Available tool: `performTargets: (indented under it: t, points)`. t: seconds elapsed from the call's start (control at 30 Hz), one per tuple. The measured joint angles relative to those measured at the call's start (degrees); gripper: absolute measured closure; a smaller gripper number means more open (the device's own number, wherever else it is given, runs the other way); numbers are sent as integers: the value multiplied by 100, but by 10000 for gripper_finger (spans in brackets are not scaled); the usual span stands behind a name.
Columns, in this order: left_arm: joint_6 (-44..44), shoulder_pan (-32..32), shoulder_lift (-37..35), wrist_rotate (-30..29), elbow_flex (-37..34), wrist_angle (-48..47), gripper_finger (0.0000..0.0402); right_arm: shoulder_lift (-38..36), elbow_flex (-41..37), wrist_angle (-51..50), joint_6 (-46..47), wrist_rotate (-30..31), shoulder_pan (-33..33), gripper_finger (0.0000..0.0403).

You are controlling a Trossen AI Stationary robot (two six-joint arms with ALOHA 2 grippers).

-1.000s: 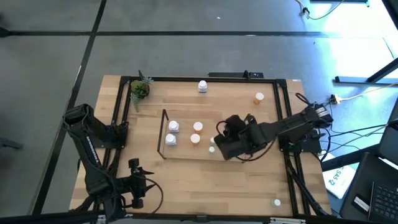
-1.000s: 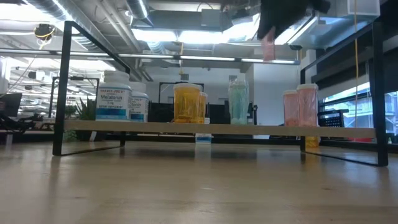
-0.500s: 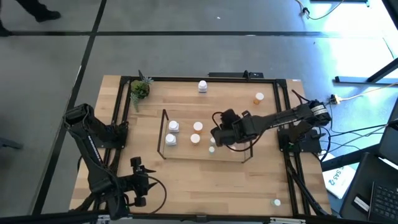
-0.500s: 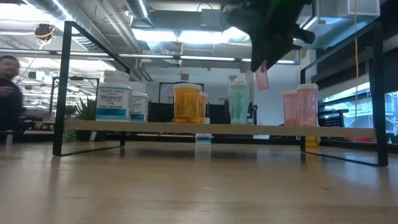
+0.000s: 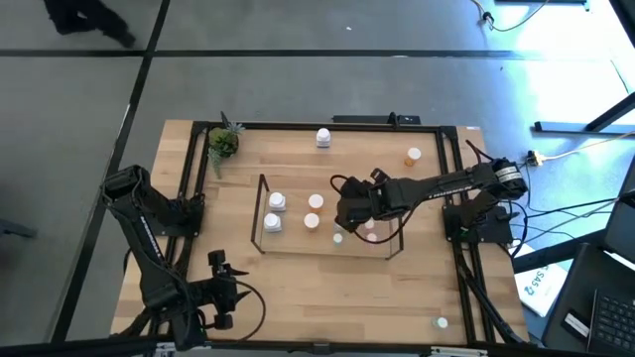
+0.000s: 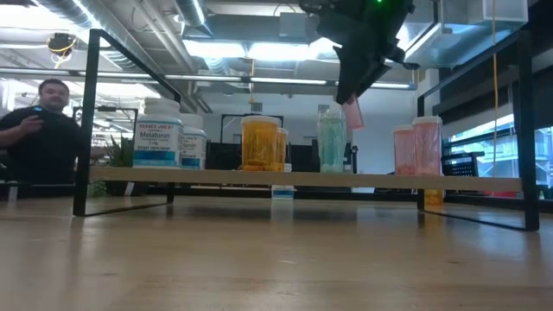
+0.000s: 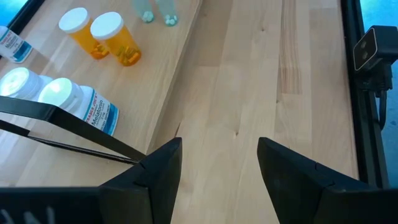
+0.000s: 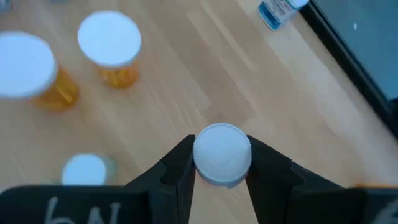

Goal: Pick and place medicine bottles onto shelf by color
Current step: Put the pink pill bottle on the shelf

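My right gripper (image 5: 342, 216) hangs over the shelf (image 6: 302, 179), shut on a small pink bottle (image 6: 352, 112) with a white cap. The bottle hovers above the teal bottle (image 6: 330, 142). On the shelf also stand two white bottles (image 6: 155, 142), orange bottles (image 6: 259, 142) and two pink bottles (image 6: 415, 149), each on its base. My left gripper (image 7: 219, 162) waits open near the table's near-left corner (image 5: 214, 266), touching nothing. My right gripper pinches the pink bottle's white cap (image 8: 205, 158) between its two fingers, one on each side of the cap. The fingers slant down from above. The bottle hangs below them, tilted, clear of the shelf and of the other bottles.
Off the shelf, a white bottle (image 5: 323, 137) stands at the far edge, an orange one (image 5: 412, 156) at the far right and a teal one (image 5: 442, 322) near the front right. A potted plant (image 5: 223, 144) sits far left. A person (image 6: 43, 130) shows behind the table.
My right gripper has gone toward the table's left edge and down over the shelf, rolling about its own line. The pink bottle came with it and now hangs lower, tilted, above the teal bottle. A person has come into the low view at the left.
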Motion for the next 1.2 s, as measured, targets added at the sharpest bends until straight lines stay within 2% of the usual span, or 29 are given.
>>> performTargets:
  t: [0.17, 0.43, 0.67, 0.9, 1.0, 1.2]
  points:
    - [-3, -2, 0, 0, 0, 13, 198, 0, -37, -26, -307, -127, -64, 281]
    - [-7, -2, 0, 20, 0, 22, 198, 2, -326, 188, -1511, -999, -343, 281]
    - [-7, -2, 0, 20, 0, 77, 198, 2, -328, 175, -1853, -1104, -466, 281]
    - [-5, -2, 0, 20, 0, 76, 198, -214, -332, 161, -1623, -1080, -312, 281]
    - [-4, -2, 0, 20, 0, 76, 198, -452, -332, 163, -1425, -1057, -14, 281]
    - [-4, -3, 0, 20, 0, 74, 198, -735, -328, 265, -535, -625, 767, 281]
